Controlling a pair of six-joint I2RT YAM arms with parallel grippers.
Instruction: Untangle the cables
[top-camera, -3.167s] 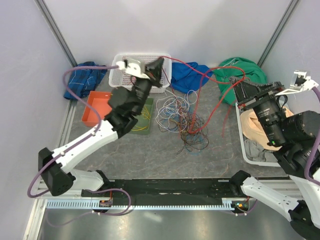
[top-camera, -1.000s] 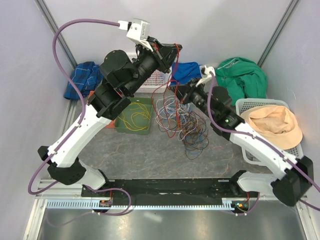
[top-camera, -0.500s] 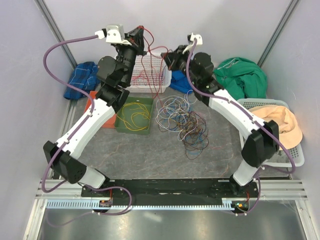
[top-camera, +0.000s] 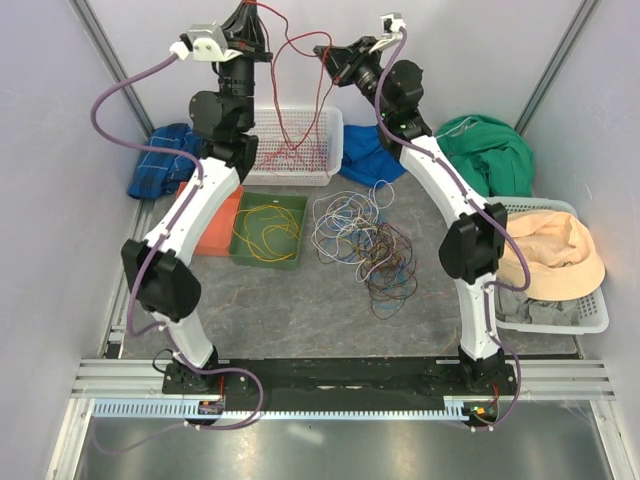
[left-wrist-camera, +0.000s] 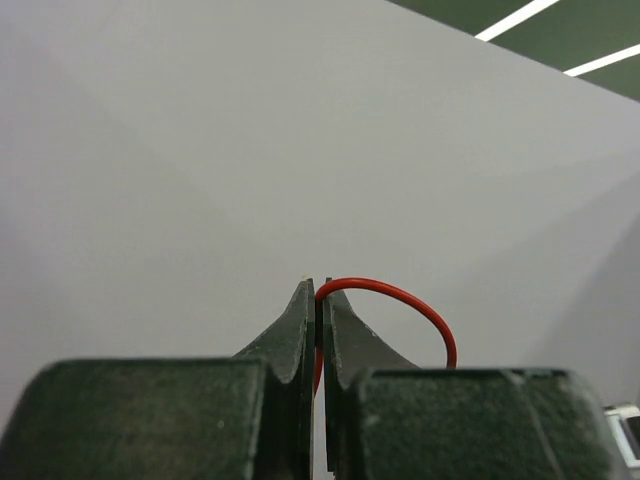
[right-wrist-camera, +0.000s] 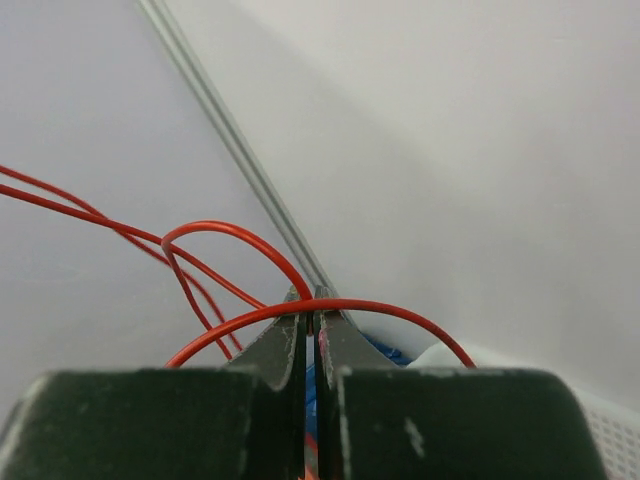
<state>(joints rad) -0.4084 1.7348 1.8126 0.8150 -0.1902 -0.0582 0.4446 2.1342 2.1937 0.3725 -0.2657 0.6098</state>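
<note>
**Holding a red cable up between two arms**

Both arms stretch high over the far side of the counter (top-camera: 300, 310). The left end effector (top-camera: 246, 14) is pinched together on the red cable (left-wrist-camera: 390, 289), which arcs out from between its tips. The right end effector (top-camera: 326, 54) is clamped on the red cable as well, and more red strands cross just beyond its tips. Below the two grips, red loops hang over the white basket (top-camera: 300, 181) at the back. The other cables lie in a tangled pile (top-camera: 360, 240) of white, red, blue and orange strands at mid-counter. That heap sits just right of a green tray (top-camera: 270, 197) holding a coiled yellow cable (top-camera: 265, 235).
</note>
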